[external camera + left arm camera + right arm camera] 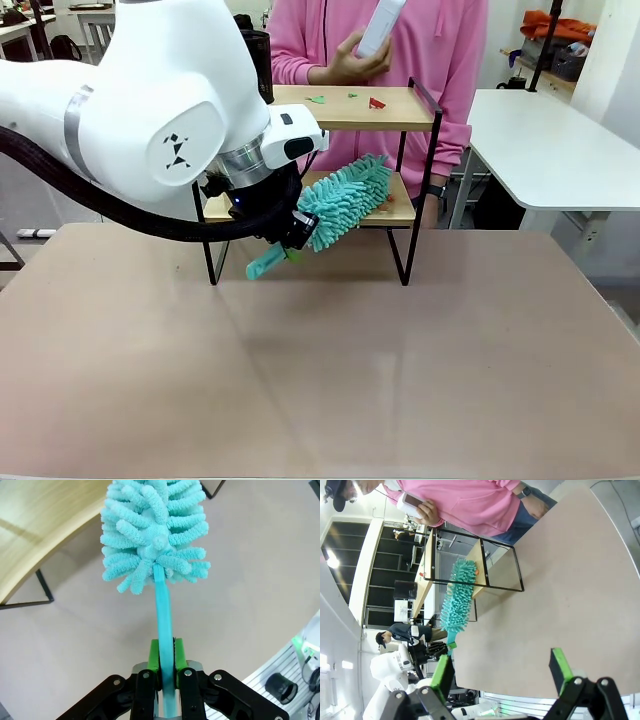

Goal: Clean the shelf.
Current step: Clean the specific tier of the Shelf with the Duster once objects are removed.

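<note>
No lettering can be read; a black emblem point(178, 151) marks the left arm point(120, 110).

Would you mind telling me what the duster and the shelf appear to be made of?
The duster: head looks like soft teal microfibre, judging by its fluffy matte strands; the handle seems smooth, slightly glossy plastic. The shelf: boards look like light wood or wood-look laminate, matte with faint grain; the frame is probably black painted metal, being thin and straight.
</note>
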Tool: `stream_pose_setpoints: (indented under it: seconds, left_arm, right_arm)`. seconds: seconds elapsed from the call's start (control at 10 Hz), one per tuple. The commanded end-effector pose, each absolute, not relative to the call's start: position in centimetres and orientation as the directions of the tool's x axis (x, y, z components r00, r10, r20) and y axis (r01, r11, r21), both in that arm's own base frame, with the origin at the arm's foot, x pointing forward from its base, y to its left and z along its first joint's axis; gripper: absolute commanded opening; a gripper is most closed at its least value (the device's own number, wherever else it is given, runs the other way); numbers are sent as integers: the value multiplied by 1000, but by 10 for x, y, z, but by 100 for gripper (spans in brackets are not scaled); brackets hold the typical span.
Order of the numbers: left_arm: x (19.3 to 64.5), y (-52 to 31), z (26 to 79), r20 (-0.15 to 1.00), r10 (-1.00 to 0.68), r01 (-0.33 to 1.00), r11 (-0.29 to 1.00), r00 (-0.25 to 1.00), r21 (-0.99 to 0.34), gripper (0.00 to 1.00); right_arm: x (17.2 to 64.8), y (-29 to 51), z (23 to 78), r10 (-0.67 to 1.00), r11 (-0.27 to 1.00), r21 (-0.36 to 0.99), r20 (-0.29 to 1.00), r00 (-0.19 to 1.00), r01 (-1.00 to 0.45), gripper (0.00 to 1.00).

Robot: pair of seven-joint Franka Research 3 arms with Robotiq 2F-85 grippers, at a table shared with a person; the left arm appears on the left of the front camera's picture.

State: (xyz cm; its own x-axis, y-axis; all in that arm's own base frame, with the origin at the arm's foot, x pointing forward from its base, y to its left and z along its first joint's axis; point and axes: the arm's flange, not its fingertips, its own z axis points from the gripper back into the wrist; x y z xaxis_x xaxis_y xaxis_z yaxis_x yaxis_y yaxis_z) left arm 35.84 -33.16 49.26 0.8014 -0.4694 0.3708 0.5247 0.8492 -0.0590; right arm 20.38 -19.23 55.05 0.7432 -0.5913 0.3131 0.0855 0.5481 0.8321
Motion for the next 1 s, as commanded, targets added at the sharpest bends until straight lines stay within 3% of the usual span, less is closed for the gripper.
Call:
stream_pose_setpoints:
  seconds: [0.0, 0.3, 0.5, 0.9]
  left_arm:
    - [362, -323, 499, 340, -501, 557, 826, 796, -87, 12]
    - [354, -304, 509, 313, -594, 657, 737, 741, -158, 12]
    - [351, -291, 506, 257, -692, 733, 668, 675, -129, 12]
    - [341, -252, 525, 213, -750, 780, 610, 626, -142, 12]
  right_arm:
    - [205, -192, 552, -585, 543, 838, 335, 739, 50, 100]
    - [205, -192, 552, -585, 543, 838, 335, 739, 50, 100]
    - [205, -192, 552, -585, 543, 838, 335, 739, 50, 100]
    - [205, -192, 552, -585, 543, 838, 335, 739, 50, 100]
